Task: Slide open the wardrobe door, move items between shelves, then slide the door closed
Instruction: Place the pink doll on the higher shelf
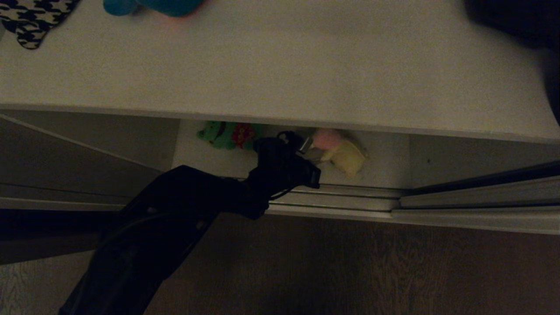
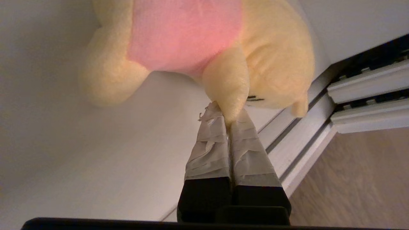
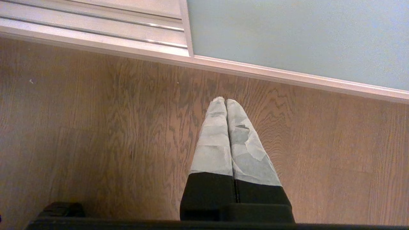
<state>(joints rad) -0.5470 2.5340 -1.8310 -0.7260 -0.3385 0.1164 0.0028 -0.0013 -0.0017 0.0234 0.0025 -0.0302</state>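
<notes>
On the lower shelf (image 1: 385, 162) lies a cream-yellow plush toy with a pink patch (image 1: 345, 155) (image 2: 198, 44). My left gripper (image 1: 311, 151) (image 2: 227, 117) reaches in under the upper shelf (image 1: 280, 65) and is shut on one of the toy's limbs, pinched between the taped fingertips. A green plush toy with red (image 1: 227, 133) lies to its left on the same shelf. A blue plush toy (image 1: 153, 6) sits at the back of the upper shelf. The grey-green sliding door (image 3: 297, 35) shows in the right wrist view, slid aside. My right gripper (image 3: 226, 101) hangs shut and empty over the wooden floor.
The ribbed metal floor track (image 1: 350, 197) (image 2: 303, 140) runs along the wardrobe's front edge. A black-and-white patterned cloth (image 1: 35, 19) lies at the upper shelf's back left, and a dark object (image 1: 512, 17) at its back right. Wooden floor (image 1: 350, 271) lies in front.
</notes>
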